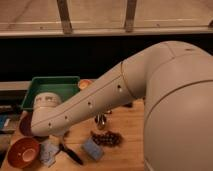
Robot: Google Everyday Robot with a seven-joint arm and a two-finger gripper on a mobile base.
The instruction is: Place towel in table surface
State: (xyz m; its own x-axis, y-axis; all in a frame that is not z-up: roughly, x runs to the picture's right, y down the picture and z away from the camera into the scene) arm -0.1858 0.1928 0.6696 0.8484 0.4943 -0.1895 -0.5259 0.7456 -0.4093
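A crumpled pale towel (48,152) lies on the wooden table (125,155) at the front left, between an orange bowl (22,152) and a black-handled tool (70,154). My big white arm (100,102) stretches from the right down to the left across the table, and its rounded end (45,114) hangs just above the towel. My gripper is hidden behind the arm, somewhere by that end.
A green tray (50,87) stands at the back left, with a small orange object (85,84) beside it. A purple bowl (24,125) is partly hidden by the arm. A metal cup (101,120), a dark cluster (106,138) and a blue sponge (92,148) lie mid-table.
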